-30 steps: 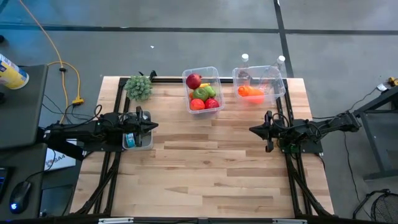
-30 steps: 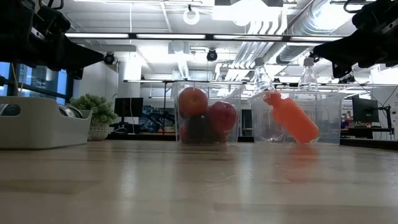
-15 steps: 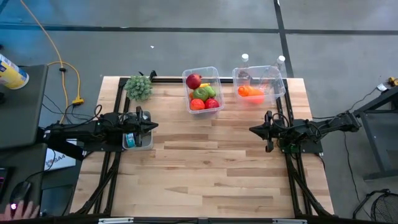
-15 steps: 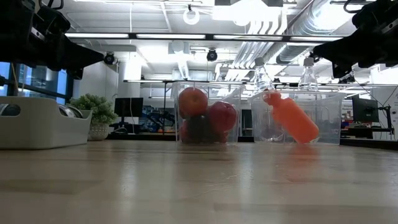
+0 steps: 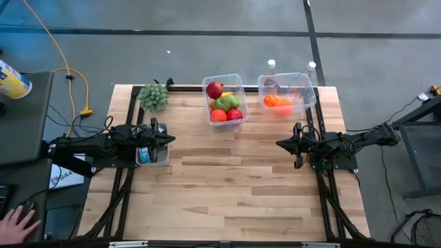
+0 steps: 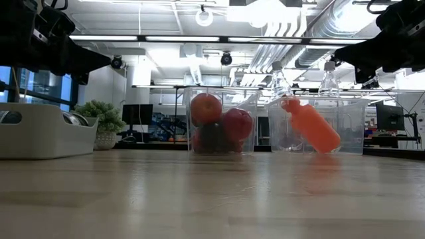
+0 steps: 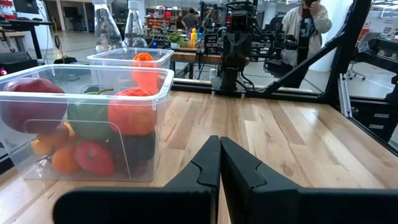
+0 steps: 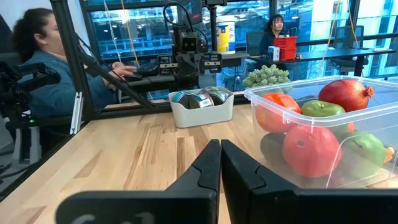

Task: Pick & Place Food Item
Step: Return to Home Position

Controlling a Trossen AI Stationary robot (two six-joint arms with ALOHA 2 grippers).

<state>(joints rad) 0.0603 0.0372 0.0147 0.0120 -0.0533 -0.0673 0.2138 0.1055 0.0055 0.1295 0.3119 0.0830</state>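
Note:
A clear plastic bin (image 5: 224, 98) at the table's far middle holds several food items: a red apple (image 5: 214, 89), a green one, red and orange pieces. A second clear bin (image 5: 286, 92) to its right holds an orange item (image 5: 277, 101) and clear bottles. My left gripper (image 5: 172, 140) hovers shut at the table's left side, pointing level toward the right. My right gripper (image 5: 278, 144) hovers shut at the right side, pointing left. Both are off the table and hold nothing; the shut fingertips show in the left wrist view (image 7: 219, 149) and the right wrist view (image 8: 220, 152).
A white tray (image 5: 152, 156) with small tins sits under my left arm. A green plant (image 5: 154, 96) stands at the far left corner. Bare wood lies between the two grippers (image 5: 227, 158). People sit beyond the table's sides (image 8: 43, 68); a hand shows at a mouse (image 5: 17, 222).
Both arms have kept still. A person's hand at the lower left, off the table, has moved onto the mouse.

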